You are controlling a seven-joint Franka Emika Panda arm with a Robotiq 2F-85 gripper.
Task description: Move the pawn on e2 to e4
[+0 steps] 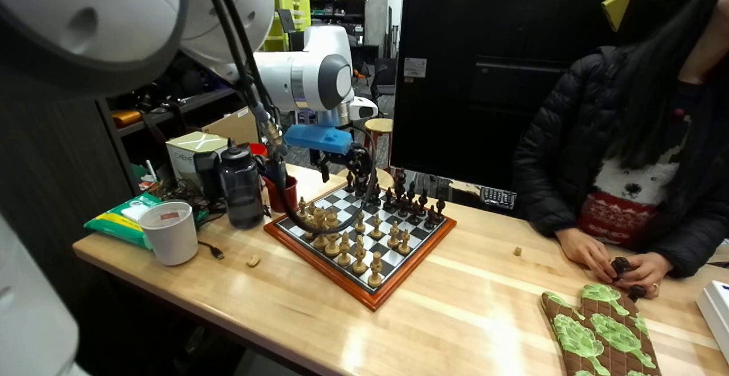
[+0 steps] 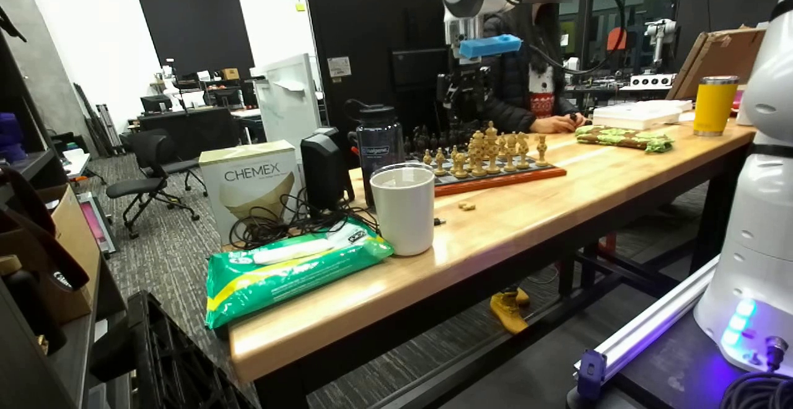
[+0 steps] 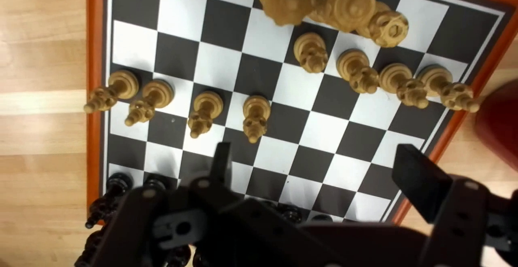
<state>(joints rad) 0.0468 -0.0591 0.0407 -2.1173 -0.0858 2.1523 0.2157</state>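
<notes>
The chessboard (image 1: 407,265) has an orange-brown frame. Four light pawns stand two ranks ahead of the square row left by them. By the square pattern, the wrist view shows a pawn (image 3: 255,115) upright on e4 and e2 bare; that pawn also shows in an exterior view (image 1: 360,223). Four other light pawns (image 3: 353,66) stand on their home row. My gripper (image 3: 313,149) is open with nothing between its fingers. In both exterior views the gripper (image 1: 342,165) (image 2: 461,96) is raised above the board's far part. A cable hides some light pieces.
Black pieces (image 1: 401,196) stand at the board's far side. A red cup (image 1: 285,193), a dark bottle (image 1: 240,188) and a white cup (image 1: 171,233) stand beside it. A person's hands (image 1: 598,259) hold a dark piece near the oven mitt (image 1: 603,330).
</notes>
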